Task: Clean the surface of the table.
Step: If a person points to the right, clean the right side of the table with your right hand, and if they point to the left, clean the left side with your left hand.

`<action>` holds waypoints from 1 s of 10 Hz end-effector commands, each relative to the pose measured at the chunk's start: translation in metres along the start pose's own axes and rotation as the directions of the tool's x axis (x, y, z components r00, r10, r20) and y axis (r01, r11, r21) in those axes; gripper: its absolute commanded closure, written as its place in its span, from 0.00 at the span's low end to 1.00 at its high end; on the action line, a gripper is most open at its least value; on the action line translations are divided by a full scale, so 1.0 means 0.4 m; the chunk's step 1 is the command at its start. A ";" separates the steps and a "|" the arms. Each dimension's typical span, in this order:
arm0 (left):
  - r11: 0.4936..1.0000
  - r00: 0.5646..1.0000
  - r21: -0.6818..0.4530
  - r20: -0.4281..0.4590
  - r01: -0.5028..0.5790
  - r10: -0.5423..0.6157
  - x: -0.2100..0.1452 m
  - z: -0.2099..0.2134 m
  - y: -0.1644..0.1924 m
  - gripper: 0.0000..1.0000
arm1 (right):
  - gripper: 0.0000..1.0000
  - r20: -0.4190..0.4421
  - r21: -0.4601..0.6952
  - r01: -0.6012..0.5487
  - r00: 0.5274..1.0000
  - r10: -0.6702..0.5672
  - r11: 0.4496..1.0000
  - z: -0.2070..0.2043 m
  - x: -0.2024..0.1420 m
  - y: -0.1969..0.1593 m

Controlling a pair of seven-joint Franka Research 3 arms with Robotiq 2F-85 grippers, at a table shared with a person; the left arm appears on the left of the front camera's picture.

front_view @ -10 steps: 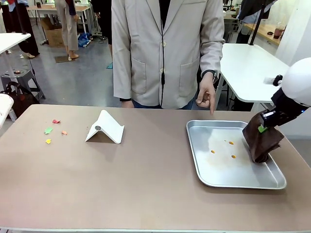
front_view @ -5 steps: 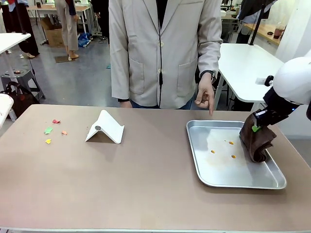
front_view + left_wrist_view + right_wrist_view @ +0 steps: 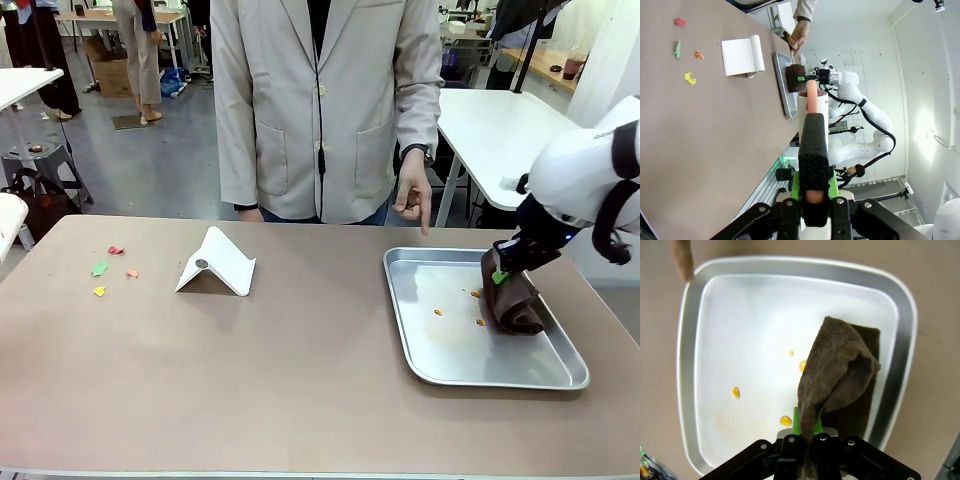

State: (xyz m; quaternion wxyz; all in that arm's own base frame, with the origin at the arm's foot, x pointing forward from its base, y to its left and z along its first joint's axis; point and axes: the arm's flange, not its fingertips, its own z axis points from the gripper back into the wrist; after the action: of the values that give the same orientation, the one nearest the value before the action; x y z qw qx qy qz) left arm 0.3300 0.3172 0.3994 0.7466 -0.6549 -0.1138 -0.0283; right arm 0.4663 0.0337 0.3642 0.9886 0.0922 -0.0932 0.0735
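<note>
Taupe-brown and matte, the table (image 3: 300, 400) is spread from the near edge right across to the person. What is gripped closest to the lens? (Desk)

A peach rod (image 3: 814, 140) in a black textured sleeve is seen clamped between the green pads of the left gripper (image 3: 813, 182), well apart from anything on the top. (Photographer)

And on the right? (Desk)

A silver metal tray (image 3: 420, 365) is set on the table's right part. Above it the right gripper (image 3: 500, 277) is closed on a brown cloth (image 3: 512, 308), whose lower folds are laid on the tray floor by the right wall. Orange drops (image 3: 437, 312) are scattered just beside the cloth. (Photographer)

What is lying on the bare top? (Desk)

Small paper scraps (image 3: 100, 268), red, green, orange and yellow, are strewn at the far left. A white folded card (image 3: 220, 262) is stood tent-wise near them. Farther off, a person's hand (image 3: 410, 197) is held with one finger pointed down just beyond the tray's far rim, and a beige jacket is worn. A white-topped table (image 3: 510, 130) is placed behind. (Photographer)
</note>
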 end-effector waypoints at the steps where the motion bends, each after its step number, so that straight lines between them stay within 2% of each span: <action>1: 1.000 1.000 -0.004 -0.002 0.005 -0.005 -0.005 0.001 -0.012 1.00 | 0.93 -0.001 0.065 -0.001 1.000 0.001 0.998 -0.035 0.029 -0.004; 4: 1.000 1.000 -0.004 -0.002 0.005 -0.005 -0.005 0.001 -0.012 1.00 | 0.93 -0.021 0.085 0.027 0.999 -0.025 0.996 -0.091 0.030 -0.021; 10: 1.000 1.000 -0.004 -0.002 0.005 -0.005 -0.005 0.001 -0.012 1.00 | 0.93 -0.057 0.102 0.087 0.995 -0.081 0.991 -0.109 0.002 -0.113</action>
State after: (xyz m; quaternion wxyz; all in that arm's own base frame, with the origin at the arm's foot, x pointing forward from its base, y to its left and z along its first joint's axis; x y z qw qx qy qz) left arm 0.3300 0.3173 0.3995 0.7466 -0.6548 -0.1139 -0.0283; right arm 0.4809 0.0069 0.3188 0.9892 0.1301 -0.0575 0.0349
